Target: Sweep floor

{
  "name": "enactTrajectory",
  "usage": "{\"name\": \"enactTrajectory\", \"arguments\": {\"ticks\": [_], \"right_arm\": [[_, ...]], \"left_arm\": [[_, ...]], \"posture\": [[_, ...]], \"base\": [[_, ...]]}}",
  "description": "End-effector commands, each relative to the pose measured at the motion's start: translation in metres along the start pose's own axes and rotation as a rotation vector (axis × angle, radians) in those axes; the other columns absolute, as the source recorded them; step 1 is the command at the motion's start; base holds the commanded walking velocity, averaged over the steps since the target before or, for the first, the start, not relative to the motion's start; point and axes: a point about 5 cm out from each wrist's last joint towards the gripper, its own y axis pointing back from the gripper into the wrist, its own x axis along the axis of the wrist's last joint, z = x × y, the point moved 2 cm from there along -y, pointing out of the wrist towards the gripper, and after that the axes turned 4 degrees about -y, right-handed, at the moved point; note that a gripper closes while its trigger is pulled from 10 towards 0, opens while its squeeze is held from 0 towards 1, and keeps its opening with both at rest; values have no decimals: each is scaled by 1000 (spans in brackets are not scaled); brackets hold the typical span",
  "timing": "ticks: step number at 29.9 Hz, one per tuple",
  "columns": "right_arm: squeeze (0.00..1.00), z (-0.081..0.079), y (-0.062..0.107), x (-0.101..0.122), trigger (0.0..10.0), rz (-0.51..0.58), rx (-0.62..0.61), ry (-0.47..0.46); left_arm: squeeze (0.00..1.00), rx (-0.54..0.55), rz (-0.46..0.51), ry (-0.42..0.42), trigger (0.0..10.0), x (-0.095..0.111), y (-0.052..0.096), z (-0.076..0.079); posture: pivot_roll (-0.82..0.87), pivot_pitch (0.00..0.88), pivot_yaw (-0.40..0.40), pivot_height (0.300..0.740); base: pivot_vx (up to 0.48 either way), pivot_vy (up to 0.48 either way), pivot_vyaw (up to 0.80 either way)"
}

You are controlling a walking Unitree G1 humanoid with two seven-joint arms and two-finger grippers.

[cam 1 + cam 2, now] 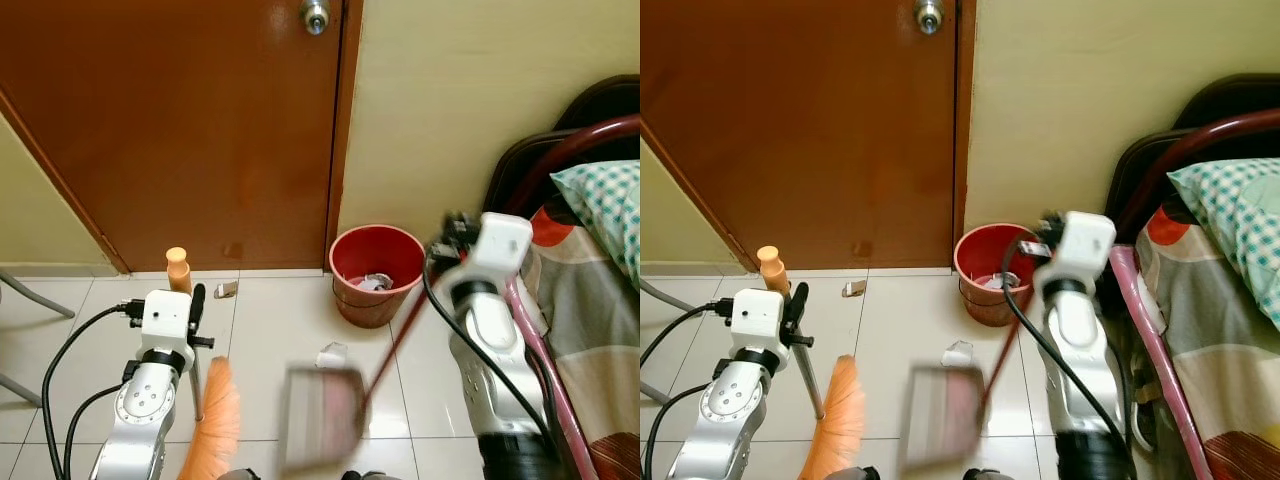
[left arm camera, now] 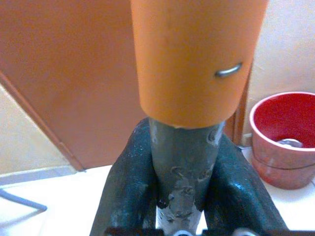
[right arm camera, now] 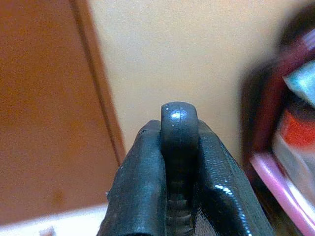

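My left gripper (image 1: 190, 300) is shut on the grey handle of a broom just under its orange cap (image 1: 177, 268); the orange bristles (image 1: 215, 425) rest on the white tiles below. In the left wrist view both fingers (image 2: 123, 177) clamp that handle (image 2: 184, 162). My right gripper (image 1: 450, 238) is shut on the top of a long red dustpan handle (image 1: 395, 345), whose grey pan (image 1: 320, 415) looks blurred near the floor. A white paper scrap (image 1: 331, 353) lies just beyond the pan. Another small scrap (image 1: 226, 290) lies by the door.
A red bucket (image 1: 375, 272) with rubbish inside stands against the wall beside the brown door (image 1: 180, 130). A bed (image 1: 590, 300) with a pink frame and dark headboard fills the right side. Grey chair legs (image 1: 30, 300) show at far left.
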Motion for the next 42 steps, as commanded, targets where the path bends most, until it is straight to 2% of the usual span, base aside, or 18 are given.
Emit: {"name": "enactTrajectory", "arguments": {"ticks": [1, 4, 5, 6, 7, 8, 10, 13, 18, 23, 33, 36, 42], "right_arm": [[0, 4, -1, 4, 10000, 10, -23, -17], [0, 11, 1, 4, 10000, 20, -41, 11], [0, 14, 1, 3, 10000, 19, -57, 16], [0, 14, 1, 3, 10000, 19, -57, 16], [0, 18, 1, 2, 10000, 15, -71, 24], [0, 19, 1, 2, 10000, 14, -75, 27], [0, 24, 1, -2, 10000, 7, -90, 70], [0, 32, 2, -6, 10000, -14, -120, 80], [0, 43, 7, -6, 10000, -9, -141, 104], [0, 50, 16, -13, 10000, -25, -148, 127], [0, 52, 22, -23, 10000, -49, -123, 163], [0, 48, 20, -21, 10000, -33, -93, 196], [0, 44, 19, -21, 10000, -29, -88, 190]], "left_arm": [[0, 6, -3, -12, 10000, -1, 0, -5], [0, -1, 12, -6, 10000, 2, -1, -3], [0, -42, 69, -72, 10000, 11, -3, 1], [0, -42, 69, -72, 10000, 11, -3, 1], [0, -82, 122, -117, 10000, 19, -6, 5], [0, -89, 132, -120, 10000, 21, -7, 6], [0, -62, 134, -60, 10000, 27, -16, 4], [0, -63, 157, -31, 10000, 36, -22, 5], [0, -141, 202, -6, 10000, 44, -17, 16], [0, -145, 182, 7, 10000, 39, -14, 19], [0, -160, 192, 14, 10000, 40, -14, 23], [0, -164, 195, 13, 10000, 40, -13, 23], [0, -169, 200, 11, 10000, 42, -12, 24]], "posture": [[52, 165, 4, 740], [43, 170, 3, 740], [42, 174, 3, 740], [42, 174, 3, 740], [40, 177, 1, 740], [40, 177, 1, 740], [43, 175, -2, 740], [33, 170, 0, 740], [30, 170, 4, 740], [28, 169, 6, 740], [30, 171, 4, 740], [31, 174, 5, 740], [36, 180, 0, 740]], "base": [[0, 0, 0], [0, 0, 0], [0, 0, 0], [0, 0, 0], [0, 0, 0], [0, 0, 0], [0, 0, 0], [0, 0, -213], [0, 0, -768], [0, 0, -800], [0, 0, -673], [0, 0, -800], [43, 0, -690]]}}
